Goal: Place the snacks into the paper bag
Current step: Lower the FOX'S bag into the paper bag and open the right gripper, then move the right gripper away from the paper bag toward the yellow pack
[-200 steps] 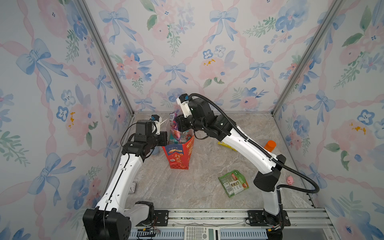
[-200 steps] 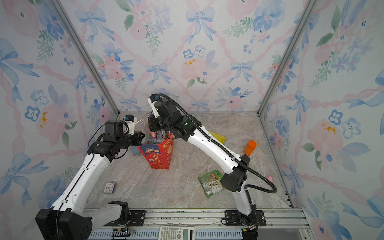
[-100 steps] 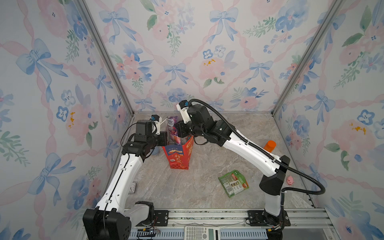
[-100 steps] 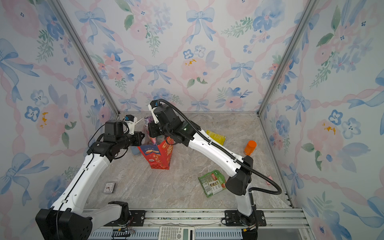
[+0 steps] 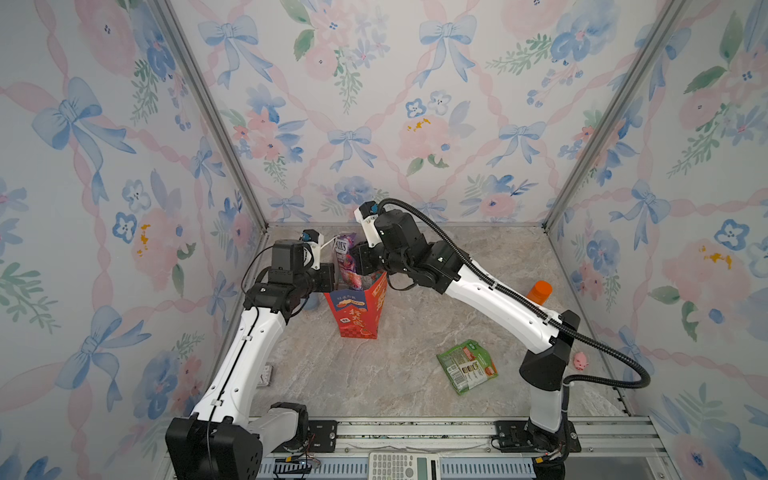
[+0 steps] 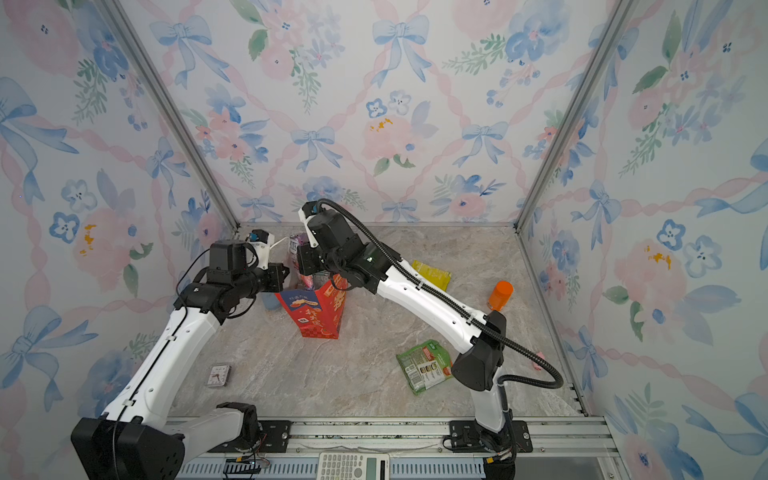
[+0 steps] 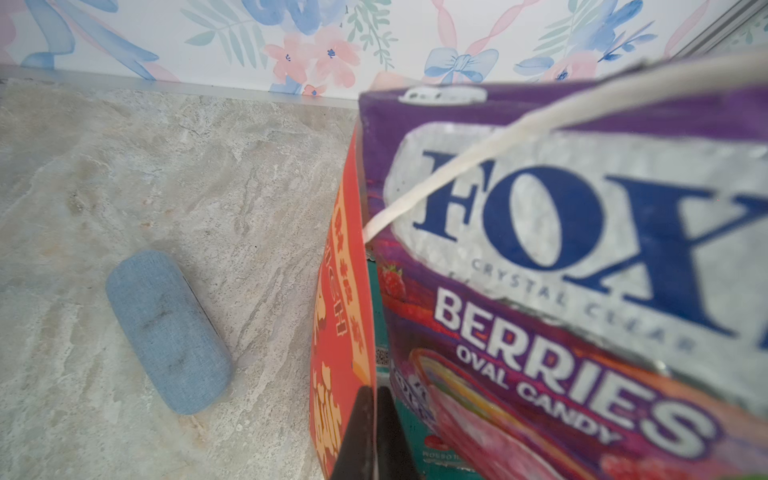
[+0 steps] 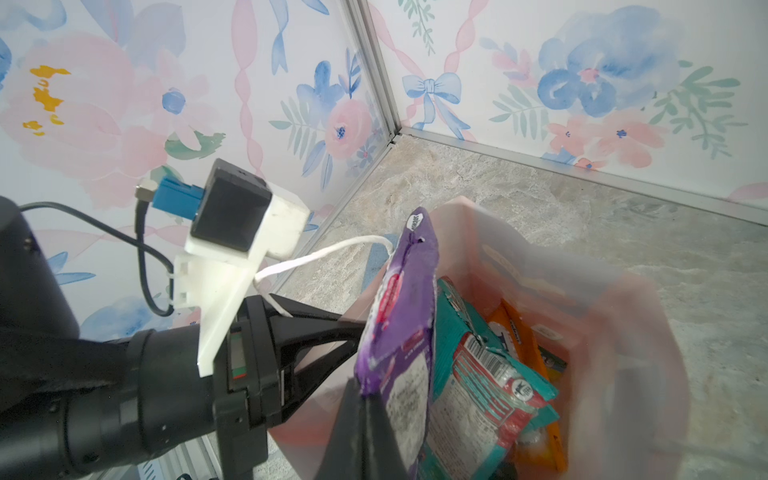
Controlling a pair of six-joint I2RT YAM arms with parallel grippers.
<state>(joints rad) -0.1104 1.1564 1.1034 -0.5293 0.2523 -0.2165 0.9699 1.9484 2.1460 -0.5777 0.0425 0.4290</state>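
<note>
- Jaws of the right gripper (image 8: 365,397) pinch one edge of a flat purple glossy plastic candy packet (image 8: 399,311) printed "FOX'S BERRIES".
- That packet stands on edge in the mouth of an upright red paper gift bag (image 5: 358,309); its top rises above the rim in both top views.
- The left gripper (image 7: 371,399) is pressed together on the bag's wall on the left arm's side, and a white rope handle (image 7: 457,168) crosses in front of the purple packet.
- Inside the bag, a teal plastic packet (image 8: 478,353) and an orange plastic packet (image 8: 521,332) lie beside the purple one.
- On the marble-patterned tabletop (image 5: 374,374), a green plastic packet (image 5: 467,365) lies flat, well apart from the bag, near the right arm's lower link.
- A yellow plastic packet (image 6: 432,274) lies partly behind the right arm.
- A blue fabric oblong case (image 7: 166,332) lies near the bag on the left arm's side.
- An orange-capped bottle (image 5: 540,289) and a tiny pink pig toy (image 5: 580,360) sit near the right wall.
</note>
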